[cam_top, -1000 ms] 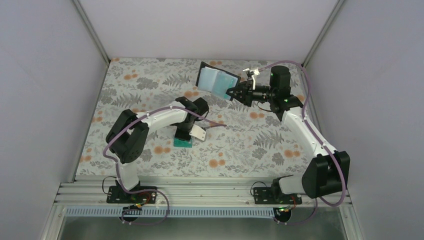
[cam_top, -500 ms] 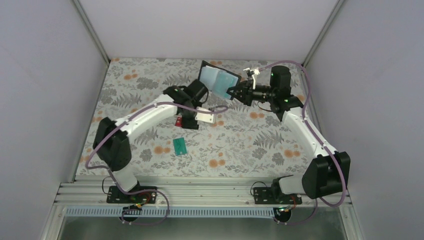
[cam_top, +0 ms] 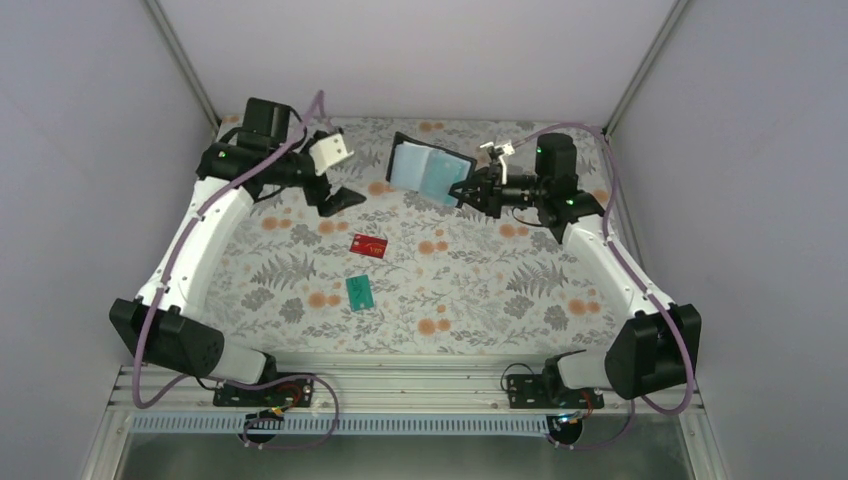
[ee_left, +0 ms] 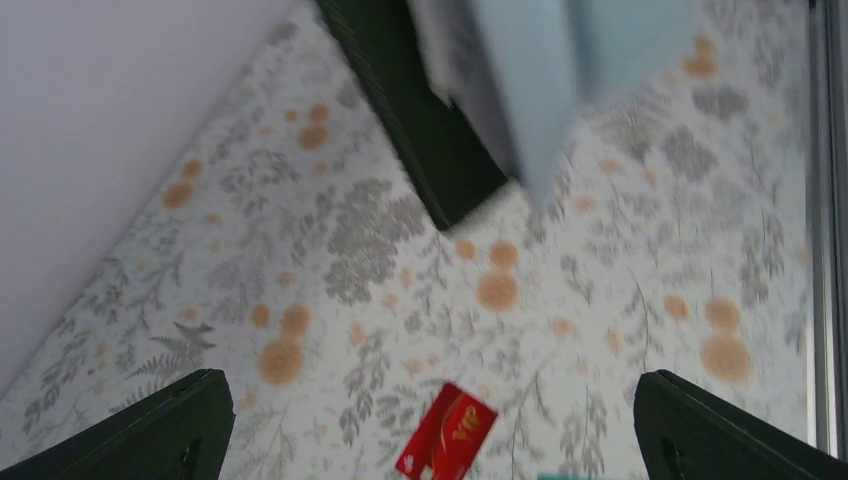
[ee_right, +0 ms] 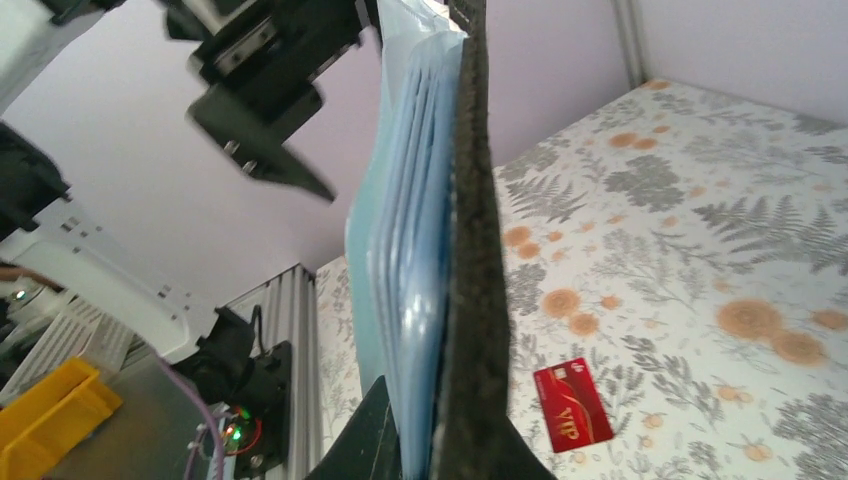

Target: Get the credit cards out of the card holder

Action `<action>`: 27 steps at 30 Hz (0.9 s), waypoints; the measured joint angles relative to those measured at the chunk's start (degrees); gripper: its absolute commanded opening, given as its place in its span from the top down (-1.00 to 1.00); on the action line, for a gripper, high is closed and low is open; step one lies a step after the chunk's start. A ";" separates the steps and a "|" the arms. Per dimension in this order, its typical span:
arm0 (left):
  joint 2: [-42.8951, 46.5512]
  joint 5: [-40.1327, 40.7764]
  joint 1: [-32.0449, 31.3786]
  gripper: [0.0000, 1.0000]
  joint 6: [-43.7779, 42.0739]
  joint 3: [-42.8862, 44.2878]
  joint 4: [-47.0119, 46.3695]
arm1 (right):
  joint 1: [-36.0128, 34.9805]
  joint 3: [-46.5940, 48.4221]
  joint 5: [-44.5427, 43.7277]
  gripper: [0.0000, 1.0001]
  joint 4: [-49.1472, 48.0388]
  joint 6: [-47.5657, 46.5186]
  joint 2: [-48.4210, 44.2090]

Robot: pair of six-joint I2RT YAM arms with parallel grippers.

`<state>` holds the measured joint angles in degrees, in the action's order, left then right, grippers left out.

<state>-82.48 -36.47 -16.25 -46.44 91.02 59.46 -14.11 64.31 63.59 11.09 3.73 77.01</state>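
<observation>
Now, right claw (cam_top: 468,190) clamping the holder (cam_top: 412,165), bring your wide-open, empty left claw (cam_top: 337,192) to its seemingly remaining cards (cam_top: 443,178).

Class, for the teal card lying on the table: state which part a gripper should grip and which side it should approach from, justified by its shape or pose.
Probably its two long edges, coming straight down from above. The teal card lies flat on the table, thin, with nothing touching it, so only its edges offer hold; the narrower span suits the jaws.
</observation>
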 measured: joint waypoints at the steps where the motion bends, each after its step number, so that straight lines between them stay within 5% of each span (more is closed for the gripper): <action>1: 0.28 -1.57 1.29 -1.00 2.93 -0.33 -2.43 | -0.76 0.15 0.31 0.91 0.55 -0.50 0.00; 8: 0.24 -13.60 2.01 -1.00 16.98 -5.46 -14.08 | -5.97 0.76 1.16 0.91 1.25 -2.43 0.00; 17: 0.20 -22.27 -0.94 -1.00 19.85 -6.88 -15.23 | -10.54 3.28 0.46 0.91 1.88 -4.24 2.12; 27: 0.24 -19.30 -2.69 -1.00 20.65 -6.82 -16.15 | -14.36 4.39 -12.61 0.92 -1.86 4.24 3.21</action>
<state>-82.24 -55.77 -18.94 -25.78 84.20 43.31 -28.47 68.71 50.98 9.23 7.97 80.23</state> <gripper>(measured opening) 0.999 0.114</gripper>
